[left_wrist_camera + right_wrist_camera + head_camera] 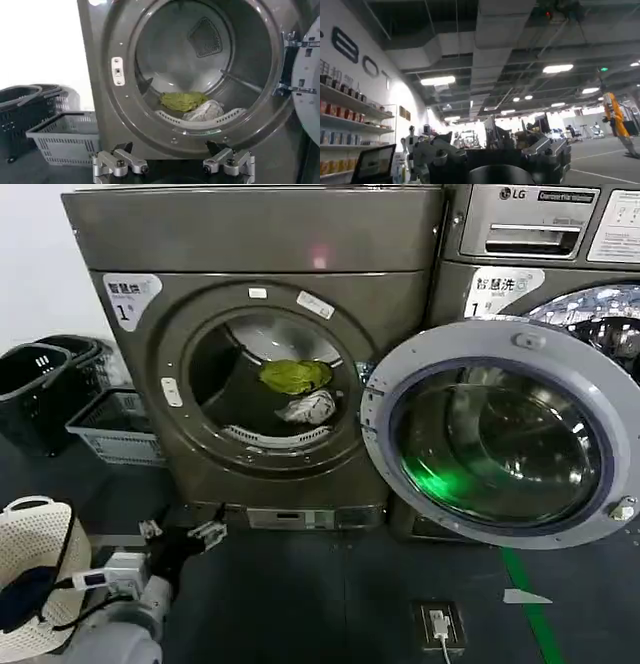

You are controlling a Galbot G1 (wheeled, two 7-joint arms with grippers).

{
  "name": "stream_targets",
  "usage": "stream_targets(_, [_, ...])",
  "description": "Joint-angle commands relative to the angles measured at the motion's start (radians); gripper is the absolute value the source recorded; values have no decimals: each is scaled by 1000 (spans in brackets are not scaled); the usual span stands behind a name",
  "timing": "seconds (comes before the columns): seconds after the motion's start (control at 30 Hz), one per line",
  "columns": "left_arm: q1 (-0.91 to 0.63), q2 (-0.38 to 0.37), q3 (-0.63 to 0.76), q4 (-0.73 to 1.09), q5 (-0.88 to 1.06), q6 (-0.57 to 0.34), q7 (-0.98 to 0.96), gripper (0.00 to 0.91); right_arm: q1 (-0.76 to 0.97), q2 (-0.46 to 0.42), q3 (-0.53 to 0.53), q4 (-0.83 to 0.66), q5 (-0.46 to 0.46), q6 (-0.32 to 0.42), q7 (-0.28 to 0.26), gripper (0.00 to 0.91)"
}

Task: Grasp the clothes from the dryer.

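Close, the left hand point(180, 536) hangs well above the floor just before the front of the dryer point(250, 244), its fingers point(120, 162) spread apart on nothing. Directly ahead of it, the round port point(262, 374) gapes, its door point(500, 434) swung fully aside toward the neighbouring machine point(540, 234). Past the rim, on the drum's floor, lie the clothes: a green garment point(183, 100) bunched toward the back, a pale grey-white one point(204, 111) touching it and lying nearer the lip. Together they make a low heap stretched across the opening, sitting forward of and no higher than the hand, slightly toward the door side. By that line the left arm is plainly the nearer, and the reach looks to be in over the rim. The right hand point(495, 165) points away at a ceiling and distant hall, fingers apart and empty. Baskets point(115, 424) stand beside the dryer on the left.
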Motion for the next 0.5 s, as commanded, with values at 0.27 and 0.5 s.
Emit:
stream_targets(0.27, [-15,1,12,9,-5,49,0,907,-4,-4,1,-6,0,0,2,907])
stream_targets(0.5, [-20,-3,25,17,36,49,8,907,-2,-4,-7,-2,-1,1,3,907])
